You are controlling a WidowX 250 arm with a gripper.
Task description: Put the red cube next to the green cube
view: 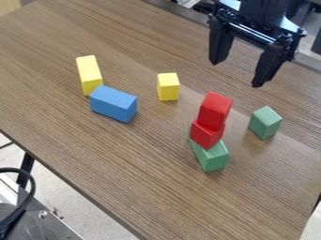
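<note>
The gripper (237, 75) hangs open over the table's upper right part, its two fingers wide apart with nothing between them. Below it, a red cube (215, 108) sits on top of another red block (206, 134), and that one rests on a green block (211, 156) lying on the table. To the right of this stack, apart from it, a green cube (265, 123) lies on the table. The gripper touches neither the stack nor the green cube.
A small yellow block (168, 86) stands left of the stack. Farther left, a blue block (113, 103) lies close against a long yellow block (89, 75). The wooden table (125, 173) has its near edge running diagonally at lower left, with a dark cable beyond.
</note>
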